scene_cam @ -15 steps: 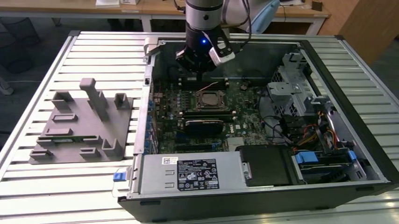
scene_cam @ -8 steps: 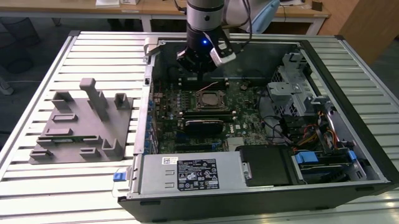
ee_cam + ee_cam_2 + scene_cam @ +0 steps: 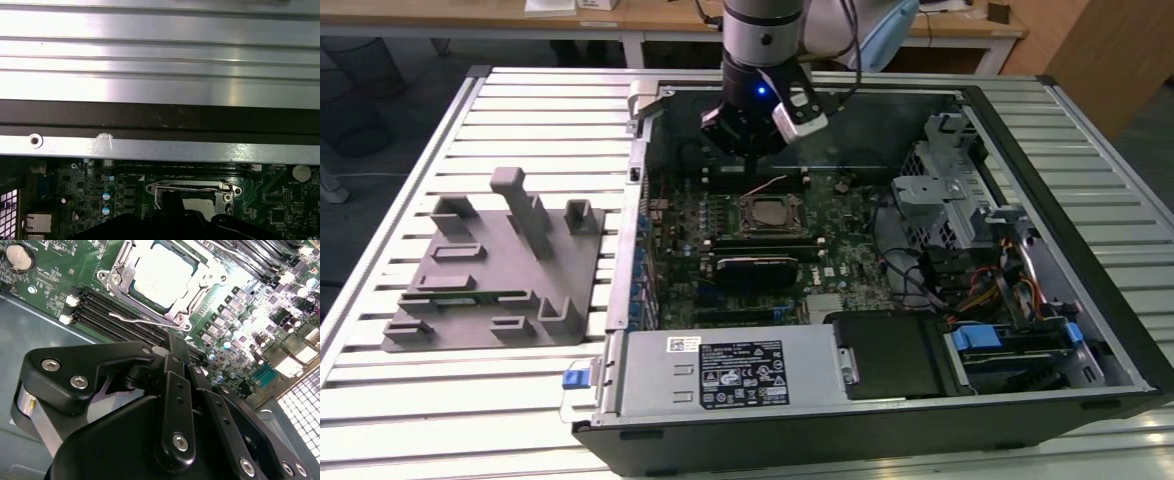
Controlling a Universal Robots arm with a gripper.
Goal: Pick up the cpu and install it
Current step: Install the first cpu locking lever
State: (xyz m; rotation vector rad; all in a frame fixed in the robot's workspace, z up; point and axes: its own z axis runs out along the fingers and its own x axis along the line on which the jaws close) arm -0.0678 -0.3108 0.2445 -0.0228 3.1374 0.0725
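The cpu (image 3: 162, 274) is a silvery-white square lying flat in the black socket on the green motherboard (image 3: 45, 282), with the metal frame around it. In the exterior view the cpu (image 3: 769, 212) sits mid-board, and part of the cpu (image 3: 202, 202) shows in the first wrist view. My gripper (image 3: 176, 344) hangs above the board beside the socket, toward the case's far wall, shut with nothing in it. Seen from the exterior view, the gripper (image 3: 744, 148) is just beyond the socket.
The open computer case (image 3: 1067, 300) lies on a slatted metal table (image 3: 480, 400). A grey plastic fixture (image 3: 494, 270) stands at the exterior view's left. The power supply (image 3: 720, 375) and drive cage (image 3: 961, 190) line the case, with cables (image 3: 987, 290) at the right.
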